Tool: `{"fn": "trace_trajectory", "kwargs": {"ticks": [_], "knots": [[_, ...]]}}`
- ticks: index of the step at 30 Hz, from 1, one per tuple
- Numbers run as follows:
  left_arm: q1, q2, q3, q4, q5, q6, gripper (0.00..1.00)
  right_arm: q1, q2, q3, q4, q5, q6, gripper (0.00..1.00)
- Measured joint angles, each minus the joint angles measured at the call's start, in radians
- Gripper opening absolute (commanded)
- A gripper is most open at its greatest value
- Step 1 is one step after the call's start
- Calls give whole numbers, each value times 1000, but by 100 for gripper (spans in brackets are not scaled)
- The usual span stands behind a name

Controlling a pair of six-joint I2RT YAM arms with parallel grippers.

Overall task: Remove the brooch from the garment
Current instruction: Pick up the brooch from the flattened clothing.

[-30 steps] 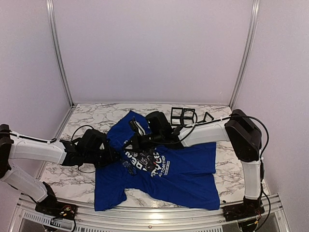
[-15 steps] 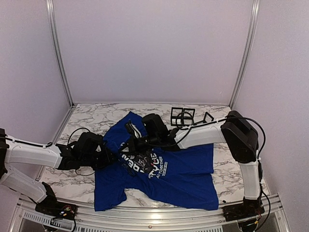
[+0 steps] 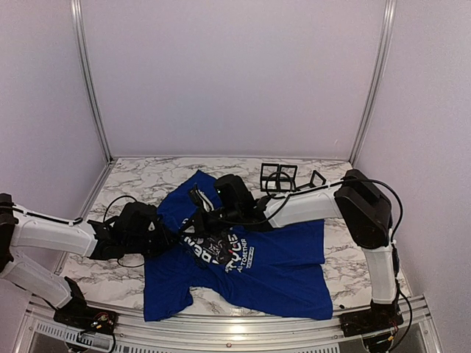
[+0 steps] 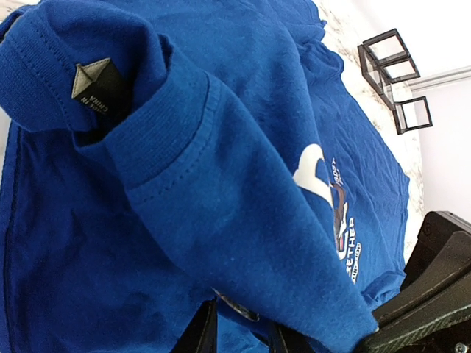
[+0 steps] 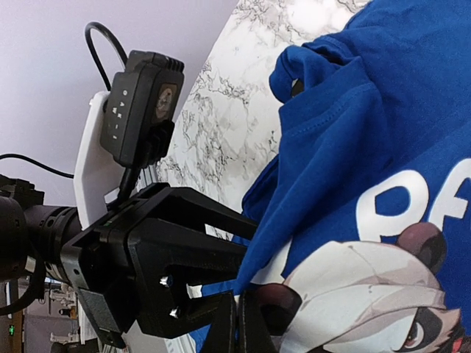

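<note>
Top external view: the blue shirt [image 3: 272, 265] is lying spread on the marble table [image 3: 132, 184], collar toward the left arm, and both arms are meeting at its chest beside the panda print [image 3: 221, 250]. The left gripper [image 3: 172, 237] is reaching in from the collar side, fingers standing apart around a raised fold of cloth. The right gripper [image 3: 202, 220] is facing it from across the print, fingers pressed together; what they are pinching I cannot tell. The brooch is not plainly showing. A small greyish bit [image 4: 237, 307] under the fold, just ahead of the left fingers, may be it, which would make the left gripper the nearer.
</note>
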Motion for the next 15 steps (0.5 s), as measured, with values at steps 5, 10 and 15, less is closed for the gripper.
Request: {"fn": "trace_trajectory", "kwargs": {"ticks": [5,10,15], "knots": [[0,22,-15,20,-3,-18,18,0,0,0,0,0,0,0],[0,27,-18,32,-3,-29,12,0,0,0,-5,1,-2,0],[0,39,-18,45,-3,-23,1,3,0,0,-17,9,-8,0]]}}
